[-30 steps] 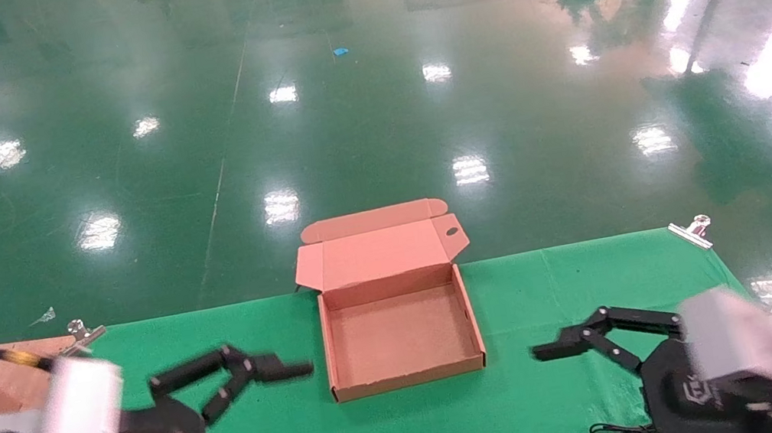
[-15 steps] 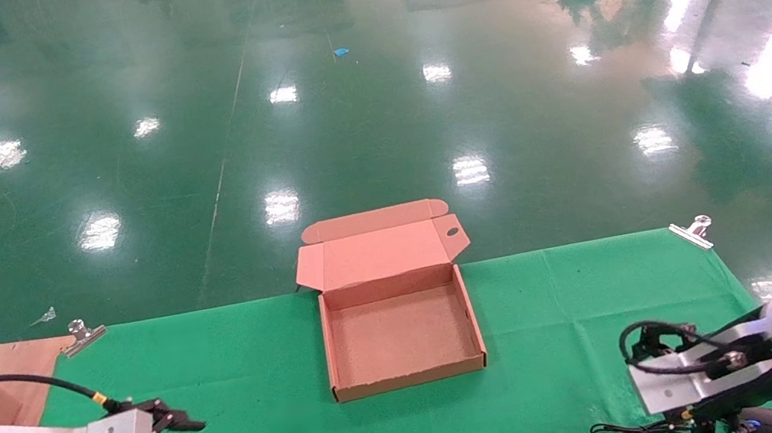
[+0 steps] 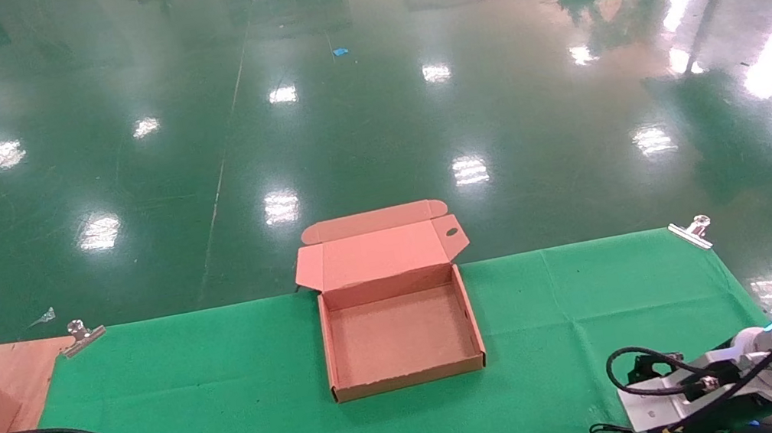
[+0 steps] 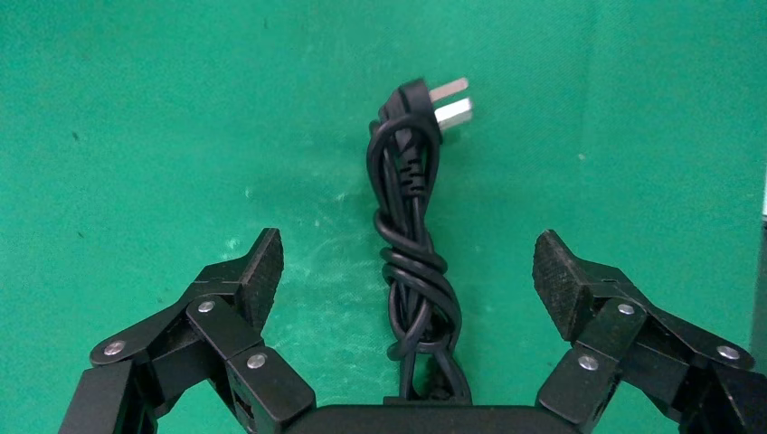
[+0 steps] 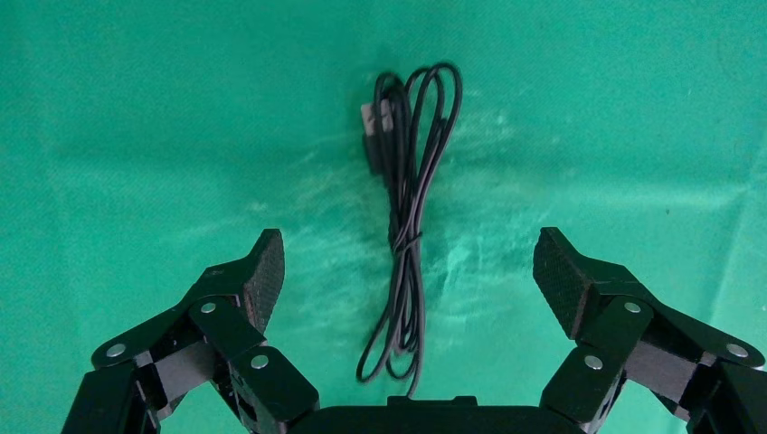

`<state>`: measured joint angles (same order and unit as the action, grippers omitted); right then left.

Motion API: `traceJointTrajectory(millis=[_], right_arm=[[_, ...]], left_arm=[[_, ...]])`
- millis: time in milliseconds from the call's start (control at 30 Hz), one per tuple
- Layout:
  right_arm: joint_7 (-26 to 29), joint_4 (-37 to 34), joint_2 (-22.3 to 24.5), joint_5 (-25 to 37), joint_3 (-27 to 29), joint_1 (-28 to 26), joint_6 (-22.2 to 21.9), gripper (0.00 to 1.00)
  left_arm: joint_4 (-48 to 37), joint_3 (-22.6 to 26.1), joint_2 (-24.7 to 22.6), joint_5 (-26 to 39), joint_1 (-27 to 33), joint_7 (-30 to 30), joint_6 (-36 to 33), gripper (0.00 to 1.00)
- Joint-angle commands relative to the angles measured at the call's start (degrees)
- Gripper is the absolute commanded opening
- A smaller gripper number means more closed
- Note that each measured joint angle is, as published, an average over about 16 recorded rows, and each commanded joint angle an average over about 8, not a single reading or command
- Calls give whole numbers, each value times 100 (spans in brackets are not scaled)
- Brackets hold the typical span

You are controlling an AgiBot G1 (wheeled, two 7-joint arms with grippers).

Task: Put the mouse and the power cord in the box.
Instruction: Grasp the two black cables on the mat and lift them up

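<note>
Both grippers hang wide open and empty — left gripper (image 4: 407,271) over the knotted power cord (image 4: 414,262), right gripper (image 5: 407,271) over the mouse's thin wire (image 5: 407,235) — ready to descend and close, the box (image 3: 401,338) open between them.

Shallow square brown corrugated cardboard box (image 3: 409,379) sat mid green cloth, lid hinged open at far side, inside bare. Thick black rubbery power cord (image 4: 412,271) lay bundled & knotted, w/ silver plug prongs. Mouse's thin black wire (image 5: 409,226) lay coiled flat.
</note>
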<state>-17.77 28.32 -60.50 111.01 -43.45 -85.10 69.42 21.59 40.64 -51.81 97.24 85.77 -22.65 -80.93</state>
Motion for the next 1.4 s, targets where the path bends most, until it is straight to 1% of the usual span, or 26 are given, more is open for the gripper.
traceJointTrajectory(millis=[33,333,633,667,700,733,767,900,933,967,1000,1033,1400], right_arm=[[-171,-291,-87,-18,8,-58,-73,100],[-849,-1183,-418,-111,37,-142,-304,100],[-1275,-1848,-591,-183,89,-281,-554,100],[-1313,-1909,-606,-196,98,-297,-571,98],[-1347,-1965,-619,-210,107,-311,-581,90],[-1381,-2018,-630,-225,117,-324,-587,79],[-1416,-2069,-641,-241,128,-337,-590,67],[-1549,-2237,-675,-295,163,-385,-592,17],[-1582,-2272,-682,-306,170,-398,-590,7],[-1616,-2304,-690,-314,175,-410,-589,2],[-1648,-2334,-697,-321,180,-422,-588,0],[-1678,-2361,-704,-327,183,-434,-586,0],[-1896,-2618,-739,-373,214,-508,-562,0]], left_arm=[[-195,14,-77,24,-16,-80,84,100],[-780,120,-346,202,43,-426,367,100],[-1272,132,-552,232,22,-707,658,100],[-1320,129,-567,228,21,-737,679,100],[-1362,128,-581,227,22,-766,696,95],[-1402,128,-594,227,25,-795,713,89],[-1440,129,-607,229,30,-825,730,79],[-1564,142,-644,251,65,-942,787,29],[-1591,146,-649,258,75,-971,806,17],[-1617,149,-653,264,87,-999,827,9],[-1644,151,-655,268,98,-1024,851,2],[-1670,151,-656,271,109,-1045,876,0],[-1918,145,-713,271,181,-1187,1044,0]])
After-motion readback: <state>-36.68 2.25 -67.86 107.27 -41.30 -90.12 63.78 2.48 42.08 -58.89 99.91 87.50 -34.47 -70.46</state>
